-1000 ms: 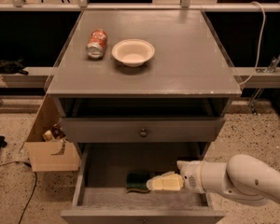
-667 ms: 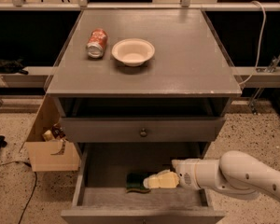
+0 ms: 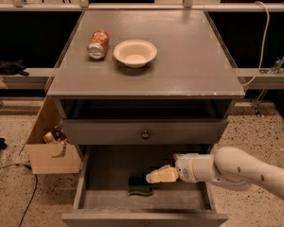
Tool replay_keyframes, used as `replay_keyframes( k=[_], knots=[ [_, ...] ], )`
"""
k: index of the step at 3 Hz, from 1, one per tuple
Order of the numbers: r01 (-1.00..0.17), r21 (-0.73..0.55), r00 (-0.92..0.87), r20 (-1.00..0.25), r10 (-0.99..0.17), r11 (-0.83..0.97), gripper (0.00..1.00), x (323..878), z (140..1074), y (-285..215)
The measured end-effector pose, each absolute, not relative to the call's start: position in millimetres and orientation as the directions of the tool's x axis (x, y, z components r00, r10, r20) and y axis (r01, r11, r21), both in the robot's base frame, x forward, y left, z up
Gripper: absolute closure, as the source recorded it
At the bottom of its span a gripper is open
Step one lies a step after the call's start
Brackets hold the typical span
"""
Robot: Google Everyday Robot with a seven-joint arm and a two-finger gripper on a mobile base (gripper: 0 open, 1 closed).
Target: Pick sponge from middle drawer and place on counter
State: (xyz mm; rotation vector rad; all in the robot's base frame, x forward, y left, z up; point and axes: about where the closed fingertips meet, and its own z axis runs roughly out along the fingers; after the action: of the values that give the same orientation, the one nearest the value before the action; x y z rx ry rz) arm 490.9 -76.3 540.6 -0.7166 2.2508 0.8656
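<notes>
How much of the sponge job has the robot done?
Done: the drawer is open. In hand: the gripper is inside it, right next to the sponge, which lies on the drawer floor. Left: grabbing the sponge, lifting it out and setting it on the counter.

Grey desk (image 3: 189, 56) carries a red can (image 3: 98, 44) and cream bowl (image 3: 135, 52). Cream pincer (image 3: 152, 177) sits in the grey middle drawer (image 3: 109, 169), at two o'clock from the dark green sponge (image 3: 140, 186).

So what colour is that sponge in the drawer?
Dark green rectangular sponge, camera view; cream pincer beside it.
</notes>
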Motion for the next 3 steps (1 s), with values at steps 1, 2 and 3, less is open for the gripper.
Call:
replay_keyframes(
  k=[1,2,3],
  knots=[
    [-0.708,0.306,-0.573,-0.776,-0.263,0.637,0.0,499,532,-94],
    [-0.709,0.31,-0.578,-0.771,-0.269,0.634,0.0,499,533,-90],
    [-0.78,0.277,-0.536,-0.758,-0.37,0.562,0.0,479,524,-60]
  ],
)
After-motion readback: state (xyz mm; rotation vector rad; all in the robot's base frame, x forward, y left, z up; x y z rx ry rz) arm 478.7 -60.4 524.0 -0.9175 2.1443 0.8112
